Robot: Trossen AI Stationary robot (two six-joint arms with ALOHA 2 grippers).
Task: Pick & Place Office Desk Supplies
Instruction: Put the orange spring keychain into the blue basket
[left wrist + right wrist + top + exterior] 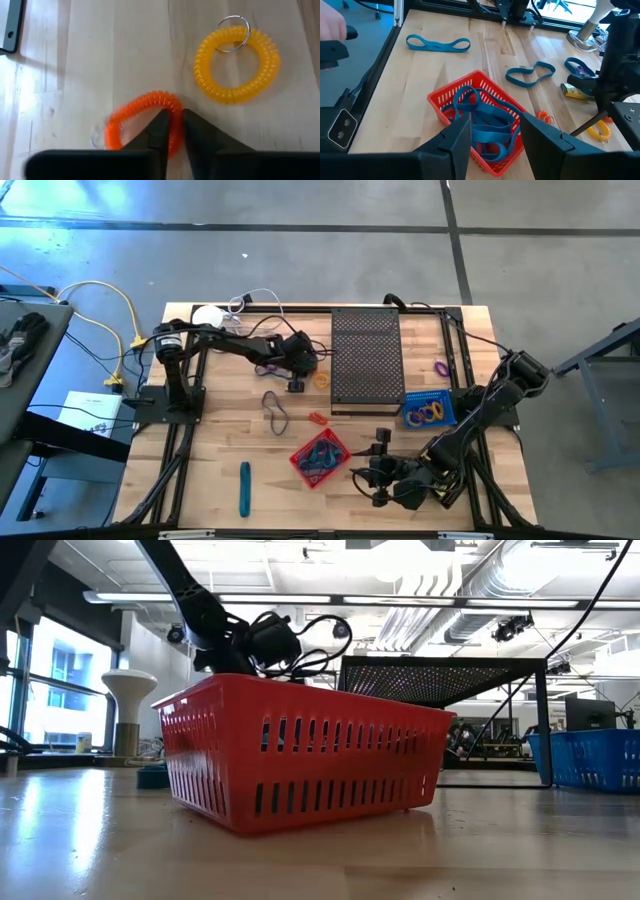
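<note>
At the bottom centre of the overhead frame, the red basket (320, 458) already holds several blue elastic loops (485, 125), a sign that part of the sorting is done. The right gripper (378, 473) hovers just beside it at the lower right, jaws apart and holding nothing. Left of the basket a teal elastic loop lies loose on the wooden table (220, 450), and a grey elastic loop (276, 411) and a small orange piece (317, 419) sit unsorted just above it.

At mid frame, right of centre, the blue basket (427, 411) contains yellow and purple rings, so it too looks partly filled. A purple ring (440, 367) lies loose above it, close to the right edge of the black perforated tray (366, 360).

Toward the upper centre, the left gripper (173, 131) is down at the table, its jaws pinched on the rim of an orange coil band (145, 120). A yellow coil band (236, 65) with a metal key ring lies near it, apart and untouched.

By this showing the job is roughly midway: two baskets started, the orange band just gripped, and at least five items left on the table.
</note>
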